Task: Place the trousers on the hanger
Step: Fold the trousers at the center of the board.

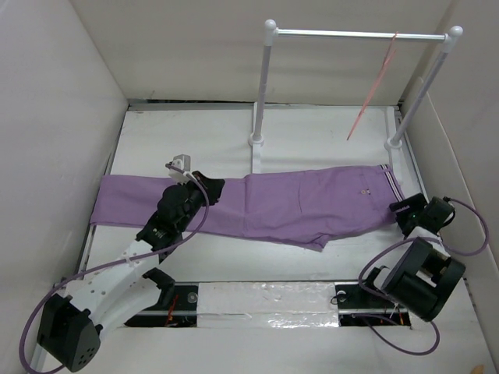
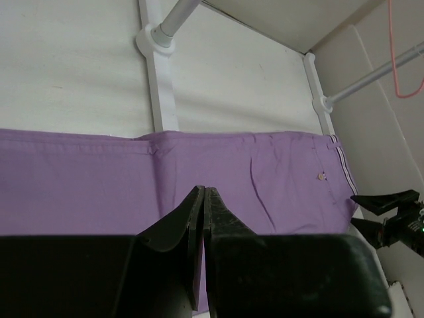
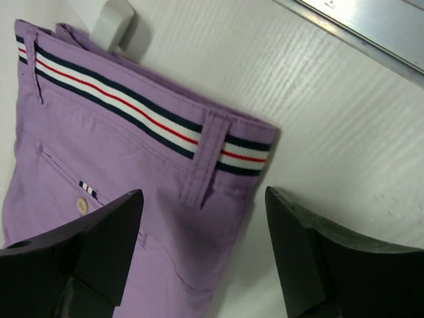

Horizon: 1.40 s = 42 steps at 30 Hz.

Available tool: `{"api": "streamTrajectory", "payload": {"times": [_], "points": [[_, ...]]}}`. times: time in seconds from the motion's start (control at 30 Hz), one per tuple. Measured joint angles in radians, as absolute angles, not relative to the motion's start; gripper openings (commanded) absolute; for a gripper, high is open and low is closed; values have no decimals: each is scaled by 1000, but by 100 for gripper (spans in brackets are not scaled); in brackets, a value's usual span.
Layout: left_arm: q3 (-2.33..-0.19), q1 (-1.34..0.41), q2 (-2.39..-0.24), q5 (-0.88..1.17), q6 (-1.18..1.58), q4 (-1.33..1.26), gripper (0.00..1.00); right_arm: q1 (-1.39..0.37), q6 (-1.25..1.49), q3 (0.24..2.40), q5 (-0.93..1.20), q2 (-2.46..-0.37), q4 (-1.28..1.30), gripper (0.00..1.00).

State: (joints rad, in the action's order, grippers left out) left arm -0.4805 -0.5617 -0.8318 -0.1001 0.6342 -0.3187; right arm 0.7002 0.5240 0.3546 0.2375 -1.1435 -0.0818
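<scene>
Your trousers lie flat on the counter just in front of the rack, waistband by its right post. The hanger hangs from the rack's bar. Your left claw is clenched over a leg, and your right claw stands released astride the waistband corner

The counter in front of me is white and smooth. The trousers lie flat on it, stretched across the middle from 9 o'clock to 3 o'clock. The leg ends are at 9 and the striped waistband at 3, and one corner of cloth dips toward 5 o'clock. From 12 to 2 o'clock a white rack stands on two round feet, just beyond the far edge of the cloth. At 6 o'clock a shiny crinkled strip runs along my near edge.
</scene>
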Motion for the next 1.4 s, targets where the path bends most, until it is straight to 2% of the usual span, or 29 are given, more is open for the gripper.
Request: {"api": "streamTrajectory", "payload": {"times": [0.1,0.13,0.2,0.23,0.37,0.43,0.53,0.63,0.77,0.9,1.1,1.23,1.4], "points": [[-460,-562,-796,-99,613,-318,0,701,558,368,264,-1216,-140,39],[-458,-562,-792,-99,606,-317,0,701,565,373,270,-1240,-145,17],[-454,-562,-789,-99,595,-318,0,702,573,385,282,-1276,-156,2],[-451,-562,-790,-99,590,-318,0,702,573,386,290,-1280,-167,0],[-447,-562,-824,-98,575,-320,0,650,556,386,294,-1166,-159,0],[-447,-564,-876,-104,568,-318,0,537,533,393,271,-1021,-132,0],[-448,-591,-947,-153,557,-301,0,228,488,457,194,-836,-67,0],[-451,-681,-994,-235,556,-273,0,-164,480,526,88,-757,-20,0],[-463,-779,-1055,-324,587,-250,0,-588,511,559,-78,-784,38,0],[-449,-784,-1071,-373,631,-236,0,-833,538,622,-200,-923,87,0],[-369,-792,-1075,-392,694,-237,0,-843,535,797,-177,-1085,69,0],[-348,-847,-1121,-405,733,-249,0,-748,536,905,-93,-1113,22,0],[-371,-905,-1277,-432,773,-274,0,-617,533,1002,-9,-1057,1,0]]}}
